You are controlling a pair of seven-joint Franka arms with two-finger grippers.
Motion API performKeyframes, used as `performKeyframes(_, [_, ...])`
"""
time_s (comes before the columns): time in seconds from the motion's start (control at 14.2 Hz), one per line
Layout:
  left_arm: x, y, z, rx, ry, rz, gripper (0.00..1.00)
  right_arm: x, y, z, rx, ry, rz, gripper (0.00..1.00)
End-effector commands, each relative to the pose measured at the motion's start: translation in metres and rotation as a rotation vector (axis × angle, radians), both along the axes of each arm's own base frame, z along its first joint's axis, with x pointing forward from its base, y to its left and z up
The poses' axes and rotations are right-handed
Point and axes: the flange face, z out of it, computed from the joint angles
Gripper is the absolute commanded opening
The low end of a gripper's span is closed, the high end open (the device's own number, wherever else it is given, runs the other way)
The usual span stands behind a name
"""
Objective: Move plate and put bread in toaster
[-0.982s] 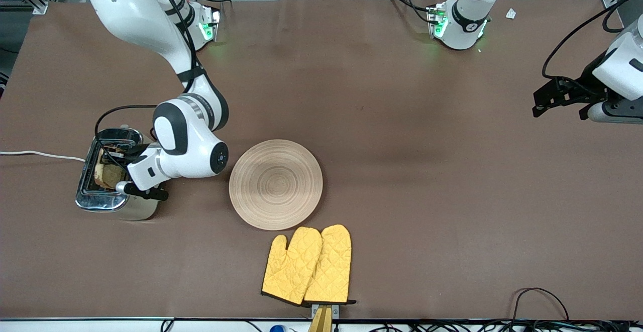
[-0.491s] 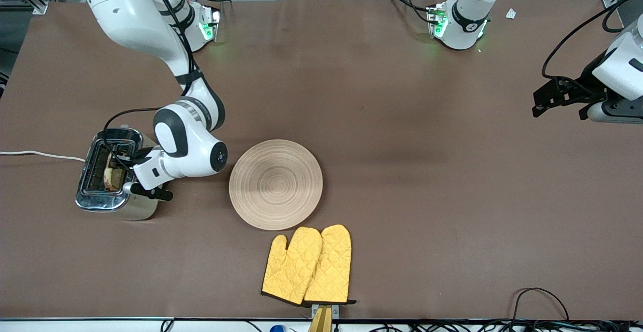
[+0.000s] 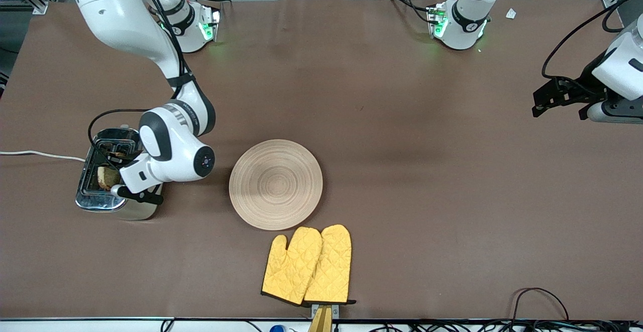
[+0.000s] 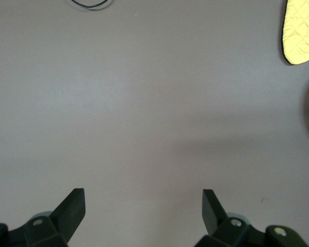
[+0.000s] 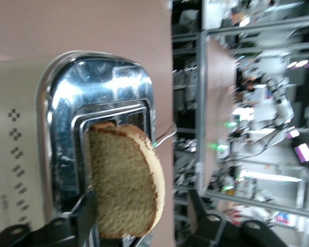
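Brown surface (image 3: 402,121): plate (image 3: 276,184) sits mid-surface, beside mitts (image 3: 307,264). Toaster (image 3: 103,174) at right arm's end. My right gripper (image 3: 116,171) has shifted across it w/ bread (image 5: 124,177), jaws opening, now at a slot. Left gripper (image 4: 143,208) waits, jaws spread.

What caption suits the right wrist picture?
Right gripper over the chrome toaster, the bread standing in a slot.

No text, label, brand or number can be read on anything here.
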Motion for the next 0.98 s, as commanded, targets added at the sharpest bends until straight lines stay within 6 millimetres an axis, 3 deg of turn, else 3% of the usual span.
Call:
performKeyframes(0.0, [-0.002,-0.001,0.005,0.0,-0.007,0.004,1.0,0.01,0.007,0.06,0.188,-0.008,-0.037,1.0])
performKeyframes(0.14, [-0.002,-0.001,0.005,0.001,-0.008,0.004,1.0,0.014,0.006,0.102,0.317,-0.029,-0.057,1.0])
performKeyframes(0.35, [-0.002,-0.001,0.005,0.002,-0.006,0.002,1.0,0.014,-0.033,0.152,0.538,-0.101,-0.167,1.0])
performKeyframes(0.56, [-0.002,0.0,0.005,0.002,-0.006,-0.005,1.0,0.003,-0.053,0.211,0.717,-0.168,-0.157,1.0])
performKeyframes(0.7, [-0.002,0.001,0.005,0.003,-0.008,0.001,1.0,-0.015,-0.079,0.26,0.905,-0.182,-0.134,1.0])
performKeyframes(0.91, [-0.001,0.002,0.007,0.031,-0.014,-0.007,1.0,-0.048,-0.112,0.306,1.026,-0.196,-0.104,1.0])
